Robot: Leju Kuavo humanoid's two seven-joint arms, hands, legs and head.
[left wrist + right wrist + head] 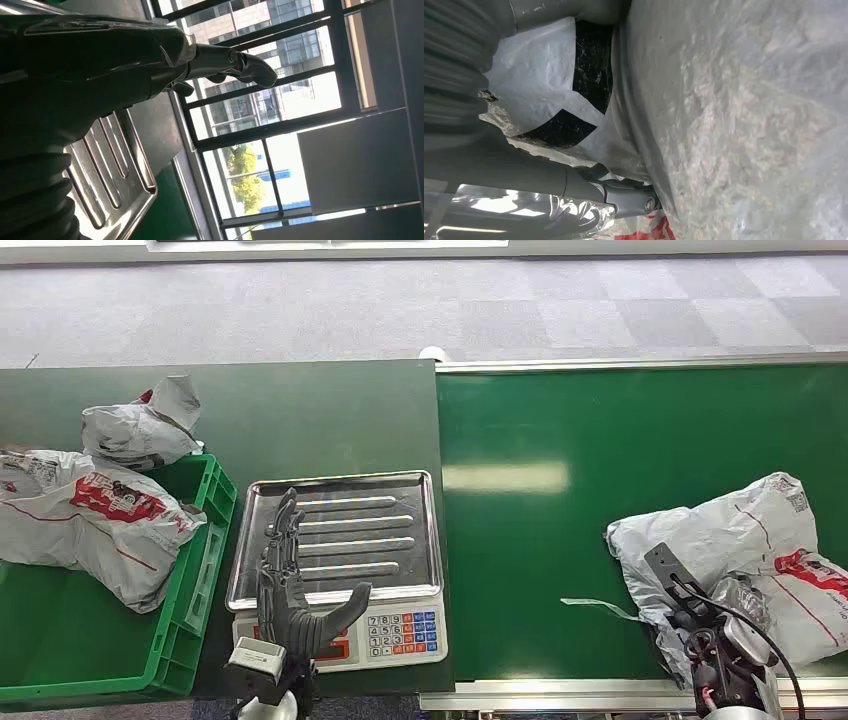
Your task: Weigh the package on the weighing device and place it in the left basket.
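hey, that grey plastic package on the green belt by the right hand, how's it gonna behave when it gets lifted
The grey package looks crumpled and baggy, so it will probably sag and flop. Its glossy film may slip in the right hand. Being soft and flat, it seems unlikely to roll.

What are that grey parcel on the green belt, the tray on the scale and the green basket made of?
The grey parcel looks like thin plastic film: it crinkles and shines, with red print. The tray seems to be polished metal, probably stainless steel, bright and reflective with pressed ribs. The green basket looks like rigid moulded plastic, matte, with a thick rim.
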